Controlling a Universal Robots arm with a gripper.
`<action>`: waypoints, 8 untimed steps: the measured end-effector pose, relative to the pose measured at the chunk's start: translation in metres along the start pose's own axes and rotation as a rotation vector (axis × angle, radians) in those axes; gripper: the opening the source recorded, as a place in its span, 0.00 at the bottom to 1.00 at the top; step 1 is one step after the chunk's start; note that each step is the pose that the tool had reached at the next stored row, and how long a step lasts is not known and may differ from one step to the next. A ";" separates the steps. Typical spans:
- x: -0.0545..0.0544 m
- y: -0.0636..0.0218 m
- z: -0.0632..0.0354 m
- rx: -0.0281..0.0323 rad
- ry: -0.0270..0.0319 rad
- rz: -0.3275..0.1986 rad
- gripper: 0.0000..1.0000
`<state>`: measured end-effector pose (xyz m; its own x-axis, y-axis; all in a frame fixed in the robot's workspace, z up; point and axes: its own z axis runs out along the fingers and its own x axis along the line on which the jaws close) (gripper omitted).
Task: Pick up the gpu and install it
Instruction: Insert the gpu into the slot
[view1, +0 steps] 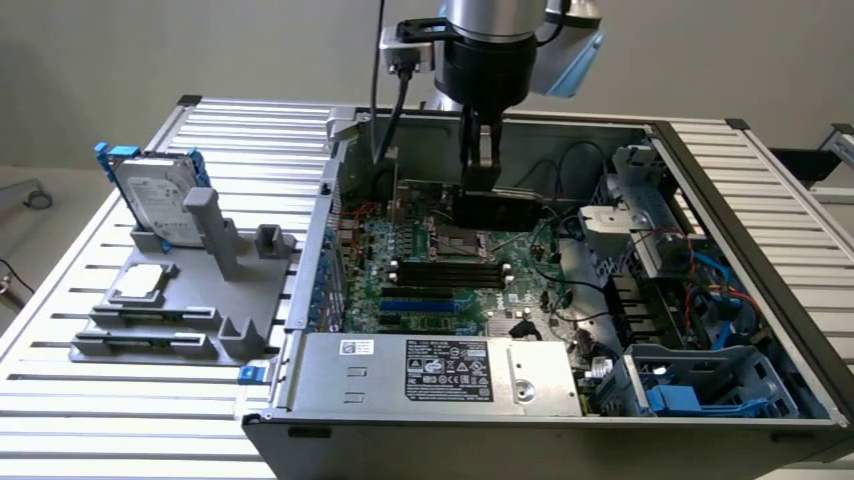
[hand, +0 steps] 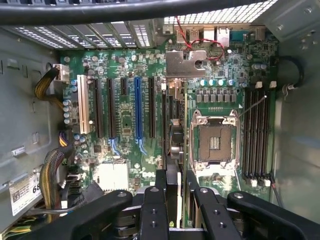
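Gripper (view1: 478, 178) is at about the rim height of the open case (view1: 534, 445), over the middle of the motherboard (view1: 427, 290). Its fingers are clamped on the gpu (view1: 505, 210), one on each face at the top edge. The card is held upright on its long edge. Gripping from above makes sense, since it leaves the bottom connector edge free for the slot.

In the wrist view the gpu (hand: 175, 140) shows edge-on. It runs parallel to the blue slot (hand: 137, 107) and sits between the black slot (hand: 151, 107) and the CPU socket (hand: 214, 142). The silver end bracket (hand: 186, 63) faces the case's back wall by the I/O ports, which is where it would have to land. The memory slots (hand: 257, 135) are beyond the socket, apart from the card.

My read is that the pick-up is done and this is the alignment or insertion stage. I can't tell whether the connector edge touches a slot, because the card hides it.

The hard drive (view1: 154, 200) stands on the grey fixture (view1: 174, 330) at the exterior view's left, well apart from the gripper.
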<state>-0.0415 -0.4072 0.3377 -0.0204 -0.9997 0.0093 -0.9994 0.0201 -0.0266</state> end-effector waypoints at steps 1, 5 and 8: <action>0.001 0.0004 0.0004 0.0001 -0.0001 -0.003 0.26; 0.004 0.0026 0.0023 0.0001 -0.0004 -0.011 0.26; 0.007 0.0060 0.0036 0.0000 -0.0004 -0.014 0.26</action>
<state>-0.0476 -0.4138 0.3341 -0.0062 -0.9999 0.0093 -0.9996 0.0059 -0.0265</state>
